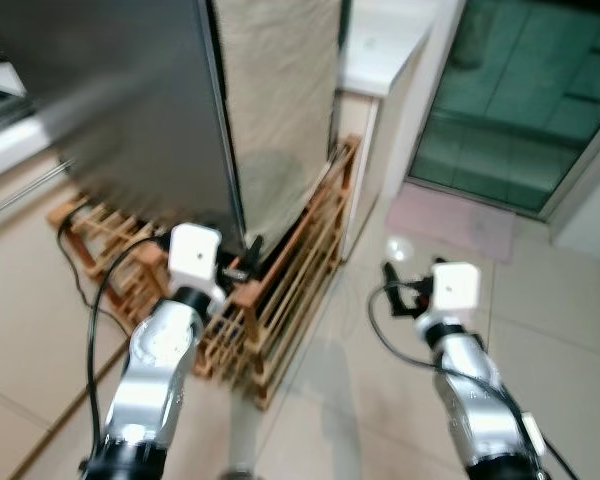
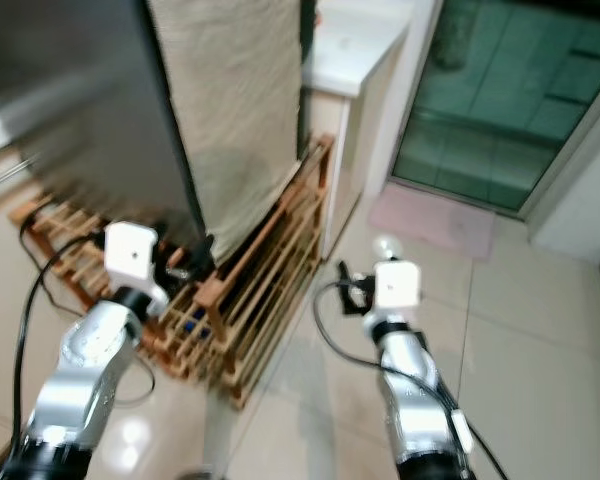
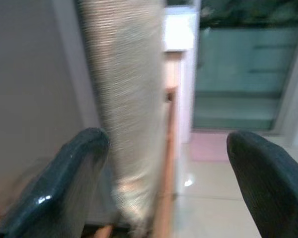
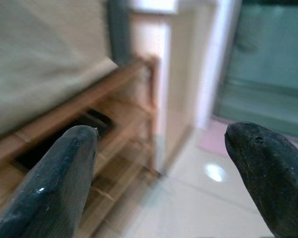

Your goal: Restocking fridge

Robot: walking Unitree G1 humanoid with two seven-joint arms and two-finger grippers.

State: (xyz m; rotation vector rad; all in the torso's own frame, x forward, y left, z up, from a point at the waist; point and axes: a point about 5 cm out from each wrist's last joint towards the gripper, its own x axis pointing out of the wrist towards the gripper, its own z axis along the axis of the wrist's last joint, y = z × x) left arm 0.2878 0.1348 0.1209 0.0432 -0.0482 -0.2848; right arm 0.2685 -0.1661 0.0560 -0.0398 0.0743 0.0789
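Observation:
A tall grey fridge (image 1: pixel 120 100) fills the upper left, blurred, its door shut. A beige woven cloth (image 1: pixel 280 110) hangs down its right side. The fridge stands on a low wooden slatted rack (image 1: pixel 300 280). My left gripper (image 1: pixel 242 265) is held low by the fridge's bottom front corner, over the rack. In the left wrist view it (image 3: pixel 164 144) is open with nothing between its fingers. My right gripper (image 1: pixel 400 292) hovers over the floor tiles right of the rack. It (image 4: pixel 161 134) is open and empty too, pointing along the rack's side.
A white cabinet (image 1: pixel 380 45) stands just right of the fridge. Beyond it are a green glass door (image 1: pixel 520 90) and a pink mat (image 1: pixel 455 220). A black cable (image 1: pixel 92 310) trails from the rack's left end. Glossy tiled floor (image 1: pixel 360 400) lies ahead.

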